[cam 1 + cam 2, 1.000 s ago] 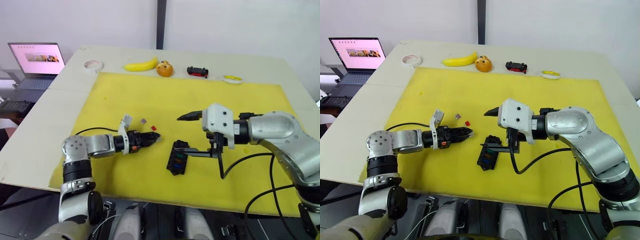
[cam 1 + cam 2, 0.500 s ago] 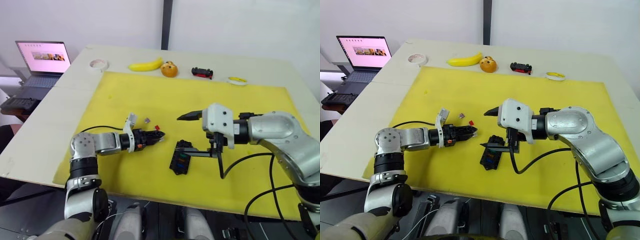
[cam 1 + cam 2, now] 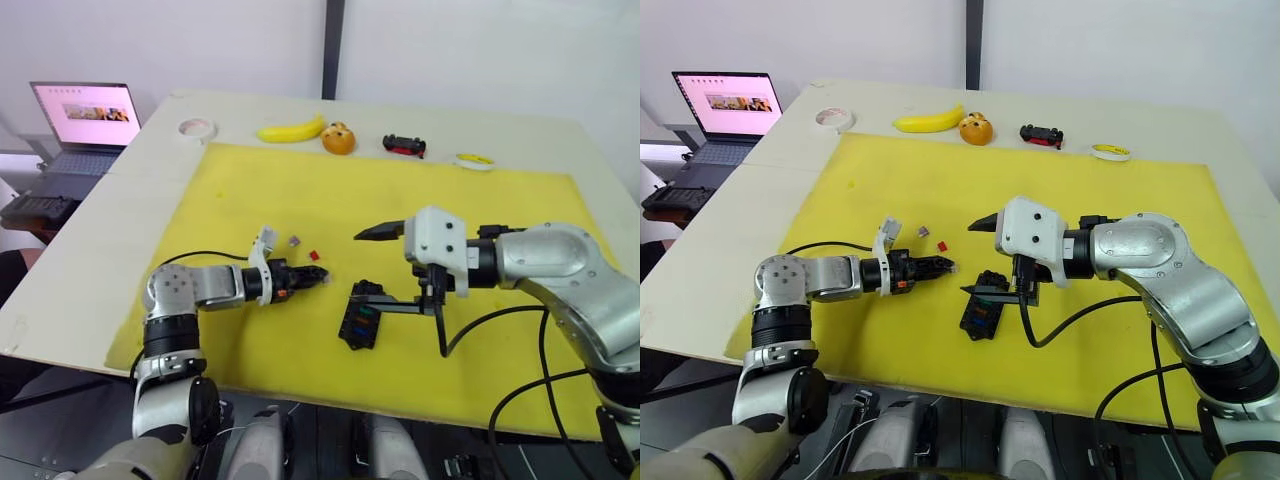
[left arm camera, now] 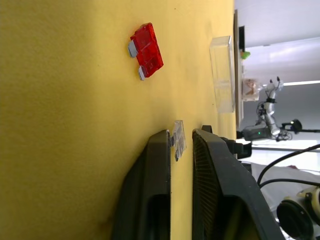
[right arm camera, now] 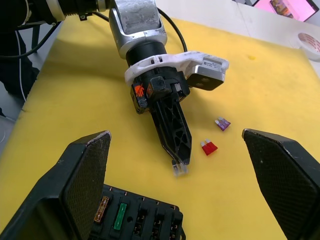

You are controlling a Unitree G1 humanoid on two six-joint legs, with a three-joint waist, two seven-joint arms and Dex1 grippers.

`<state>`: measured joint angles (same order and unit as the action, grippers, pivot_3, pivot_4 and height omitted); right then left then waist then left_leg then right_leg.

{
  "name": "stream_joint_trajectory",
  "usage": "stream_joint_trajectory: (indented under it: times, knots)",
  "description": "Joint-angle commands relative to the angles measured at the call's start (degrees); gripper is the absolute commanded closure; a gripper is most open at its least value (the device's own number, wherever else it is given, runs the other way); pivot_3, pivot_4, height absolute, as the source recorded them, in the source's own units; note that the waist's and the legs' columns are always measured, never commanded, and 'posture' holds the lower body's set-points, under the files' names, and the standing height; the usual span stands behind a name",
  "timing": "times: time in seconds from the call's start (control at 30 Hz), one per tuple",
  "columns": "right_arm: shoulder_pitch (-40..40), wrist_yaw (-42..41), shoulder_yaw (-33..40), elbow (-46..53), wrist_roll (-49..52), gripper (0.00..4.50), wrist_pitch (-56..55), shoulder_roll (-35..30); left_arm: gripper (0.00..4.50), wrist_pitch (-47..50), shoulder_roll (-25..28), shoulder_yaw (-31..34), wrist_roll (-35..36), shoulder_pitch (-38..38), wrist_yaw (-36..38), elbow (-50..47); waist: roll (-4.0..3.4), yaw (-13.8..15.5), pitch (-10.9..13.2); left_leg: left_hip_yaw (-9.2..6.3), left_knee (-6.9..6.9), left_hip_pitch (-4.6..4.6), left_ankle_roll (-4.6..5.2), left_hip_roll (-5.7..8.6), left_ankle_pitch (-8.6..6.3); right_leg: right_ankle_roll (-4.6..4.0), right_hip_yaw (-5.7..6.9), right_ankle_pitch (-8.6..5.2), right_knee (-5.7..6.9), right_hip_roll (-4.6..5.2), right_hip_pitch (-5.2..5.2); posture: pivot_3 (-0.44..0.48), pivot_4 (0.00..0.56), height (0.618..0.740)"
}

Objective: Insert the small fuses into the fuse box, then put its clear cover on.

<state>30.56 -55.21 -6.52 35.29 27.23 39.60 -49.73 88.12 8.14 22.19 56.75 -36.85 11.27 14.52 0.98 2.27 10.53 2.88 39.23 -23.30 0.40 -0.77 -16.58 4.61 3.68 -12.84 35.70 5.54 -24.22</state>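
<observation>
On the yellow mat [image 3: 300, 190] my left gripper [image 3: 322, 279] is closing on a tiny clear-grey small fuse [image 4: 178, 140], low over the mat just left of the fuse box [image 3: 357, 325]. The black box holds amber and green fuses [image 5: 118, 216] in its slots. A red fuse [image 3: 314, 255] and a purple-grey fuse [image 3: 295, 240] lie loose behind the left gripper. The clear cover [image 4: 222, 75] lies on the mat beyond the red fuse. My right gripper [image 3: 370, 266] stands wide open; its lower finger [image 3: 385, 304] hovers above the box's far end.
Along the table's far edge sit a banana [image 3: 290, 130], an orange fruit [image 3: 338, 138], a black-and-red toy car [image 3: 404, 145] and two tape rolls [image 3: 197, 128] [image 3: 468, 159]. A laptop [image 3: 85, 115] stands off the table at the far left.
My left gripper, closing on the fuse, has edged slightly toward the fuse box and the near edge. The right arm has stayed put. The camera shifted early on.
</observation>
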Motion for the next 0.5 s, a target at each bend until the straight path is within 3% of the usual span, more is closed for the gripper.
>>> stream_joint_trajectory:
  times: [0.03, 0.5]
  knots:
    - [0.9, 0.3, 0.5, 1.6, 0.1, 0.0, -0.4, 0.1, 3.45, -0.1, -0.3, -0.9, -1.8, 0.6, 0.2, 0.1, 0.0, 0.0, 0.0, 0.0, 0.0, 0.0, 0.0, 0.0, 0.0, 0.0, 0.0, 0.0, 0.0, 0.0, 0.0, 0.0, 0.15, 0.737]
    - [0.8, 0.7, 0.7, 1.8, 0.2, 0.0, -0.1, -0.1, 3.45, -1.3, 0.1, -5.7, -6.2, 2.1, 3.3, -1.4, 0.0, 0.1, 0.0, 0.0, 0.0, 0.0, 0.01, 0.0, 0.0, 0.0, 0.0, 0.0, 0.01, 0.0, 0.0, 0.0, 0.15, 0.737]
